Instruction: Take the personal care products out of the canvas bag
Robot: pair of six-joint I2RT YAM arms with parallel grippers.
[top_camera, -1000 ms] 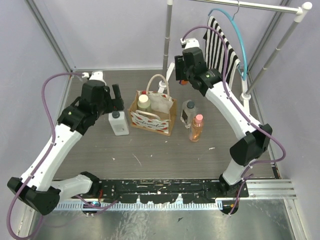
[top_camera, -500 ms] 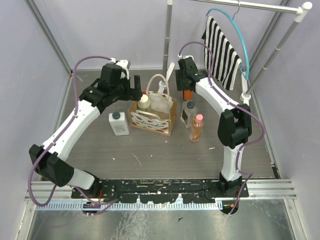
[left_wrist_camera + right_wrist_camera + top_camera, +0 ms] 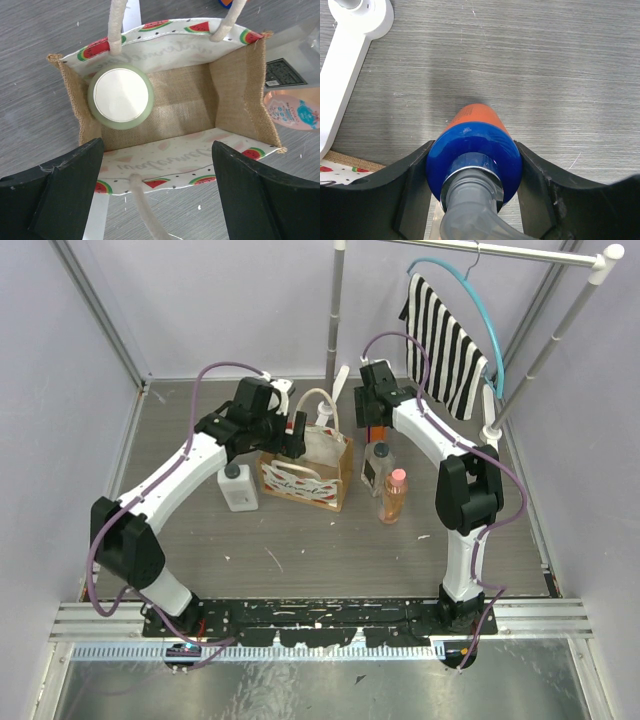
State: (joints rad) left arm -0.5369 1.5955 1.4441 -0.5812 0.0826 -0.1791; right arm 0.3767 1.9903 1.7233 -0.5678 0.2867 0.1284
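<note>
The canvas bag (image 3: 303,476) stands upright at mid-table, open at the top. In the left wrist view the bag (image 3: 235,95) holds one bottle with a pale green and white lid (image 3: 121,97) in its left corner. My left gripper (image 3: 296,432) is open and empty just above the bag's mouth (image 3: 157,148). My right gripper (image 3: 375,428) is shut on a blue-topped orange pump bottle (image 3: 472,152), upright to the right of the bag. On the table stand a white squarish black-capped bottle (image 3: 238,488), a clear bottle (image 3: 376,466) and an orange pink-capped bottle (image 3: 393,496).
A black-and-white striped cloth (image 3: 445,340) hangs on a blue hanger from a white rail at back right. The rack's white foot (image 3: 347,45) lies close to the left of the right gripper. Purple walls enclose the table.
</note>
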